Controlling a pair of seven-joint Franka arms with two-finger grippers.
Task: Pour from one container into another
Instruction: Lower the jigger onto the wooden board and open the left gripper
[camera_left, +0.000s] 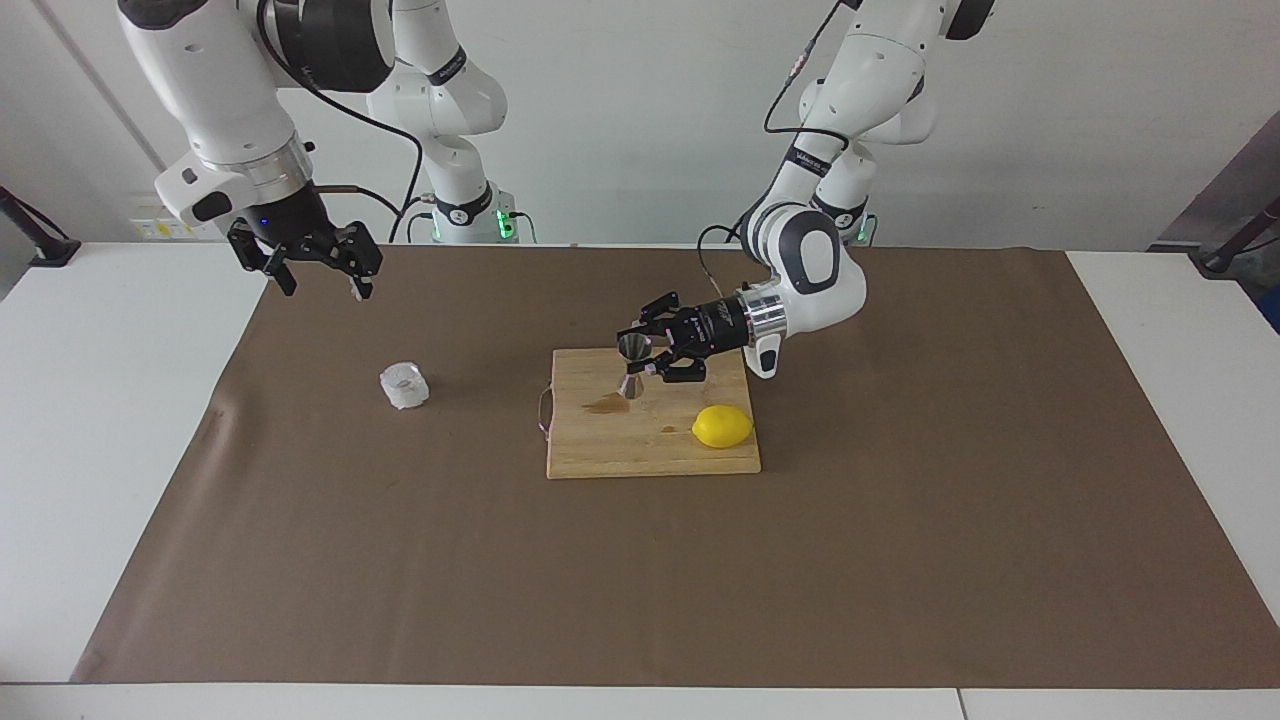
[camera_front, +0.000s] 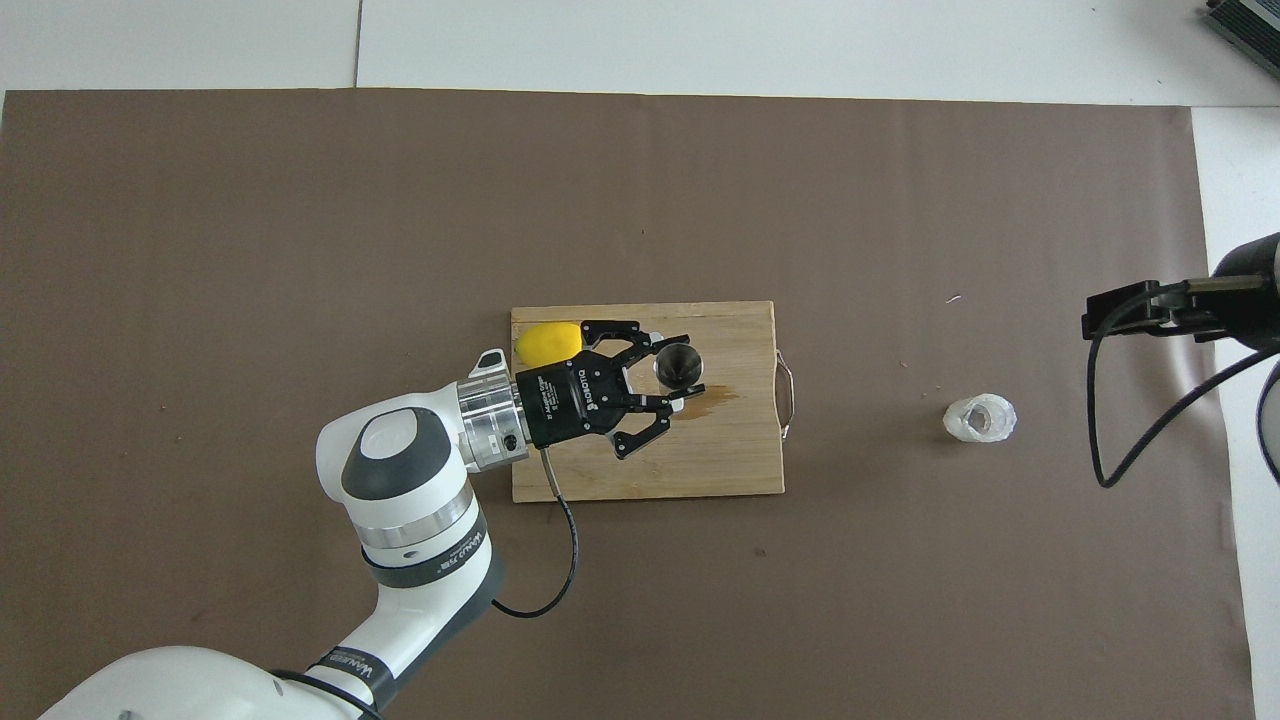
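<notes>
The silvery hourglass jigger (camera_left: 631, 368) (camera_front: 679, 365) stands upright in my left gripper (camera_left: 641, 364) (camera_front: 674, 378), which is shut on its waist and reaches in level over the wooden cutting board (camera_left: 640, 455) (camera_front: 650, 475). The jigger is well above the board's middle; its foot does not touch the wood. The translucent ribbed cup (camera_left: 404, 386) (camera_front: 979, 419) stands alone on the brown mat toward the right arm's end. My right gripper (camera_left: 318, 278) (camera_front: 1095, 322) hangs open and waits in the air over the mat's edge, apart from the cup.
A yellow lemon (camera_left: 722, 427) (camera_front: 546, 341) lies on the board's corner toward the left arm's end. A wet stain (camera_left: 606, 404) (camera_front: 716, 397) marks the board beside the jigger. The brown mat (camera_left: 900, 540) covers most of the white table.
</notes>
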